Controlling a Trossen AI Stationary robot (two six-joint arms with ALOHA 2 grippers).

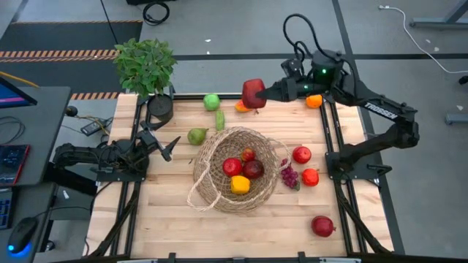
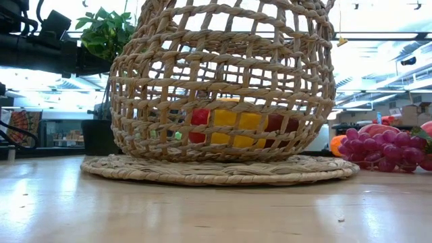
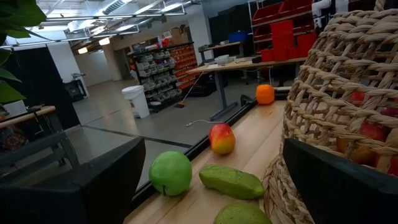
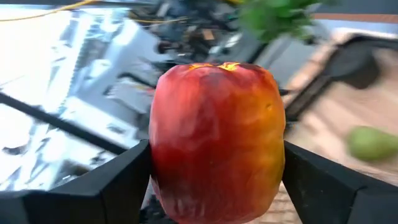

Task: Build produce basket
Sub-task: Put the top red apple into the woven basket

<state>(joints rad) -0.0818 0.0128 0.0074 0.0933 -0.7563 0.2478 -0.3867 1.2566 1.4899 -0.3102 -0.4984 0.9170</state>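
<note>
We see the right gripper (image 1: 262,93) clamping a red fruit (image 1: 253,93) at the basket's (image 1: 212,193) twelve o'clock; left gripper (image 1: 167,147) open at nine, near the pear (image 1: 197,136)

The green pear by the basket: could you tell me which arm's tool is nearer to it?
Left. The left tool sits just beside the green pear; the right tool, holding a red pepper, is farther off.

wooden table (image 1: 168,219), wicker basket (image 1: 212,191), scattered produce (image 1: 322,226), potted plant (image 1: 146,66)
</note>
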